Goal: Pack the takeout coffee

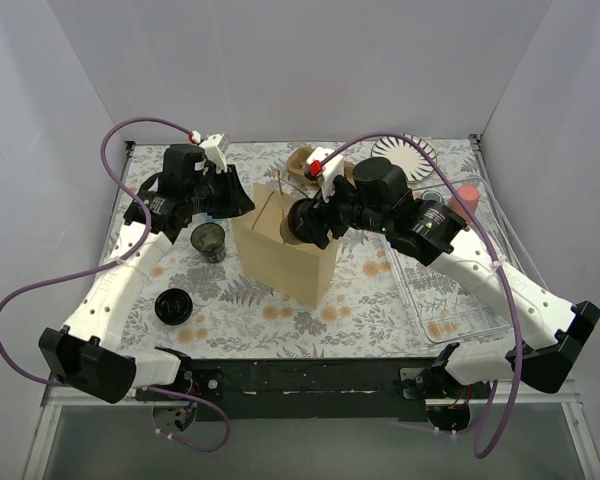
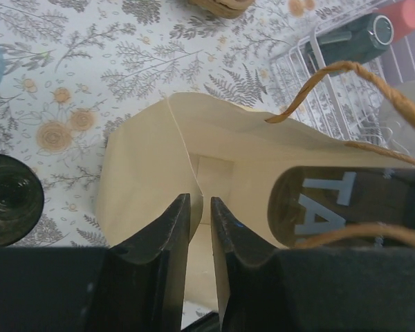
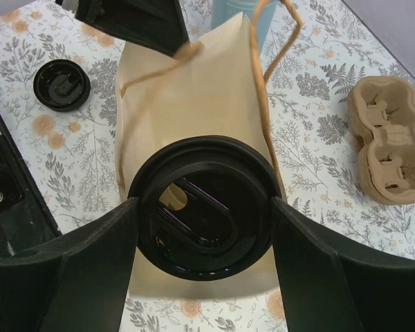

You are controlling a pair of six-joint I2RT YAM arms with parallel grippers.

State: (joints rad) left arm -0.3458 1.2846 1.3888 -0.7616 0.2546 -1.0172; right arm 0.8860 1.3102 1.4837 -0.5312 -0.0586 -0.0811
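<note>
A lidded dark takeout coffee [image 3: 204, 207] is held between the fingers of my right gripper [image 3: 204, 211], just above the open mouth of the brown paper bag [image 3: 187, 104]. From above, that cup [image 1: 305, 222] sits at the bag's [image 1: 285, 250] top right. My left gripper [image 2: 199, 202] is still slightly open at the bag's left rim [image 2: 194, 173], with the paper edge between its fingers. A second cup [image 1: 208, 241], with no lid on, stands on the table left of the bag.
A loose black lid [image 1: 173, 306] lies near the left front. A cardboard cup carrier [image 1: 305, 165] sits behind the bag, and a blue cup [image 3: 263, 21] is left of the bag. A clear tray [image 1: 450, 290] with a bottle is at the right, a patterned plate [image 1: 405, 150] at the back.
</note>
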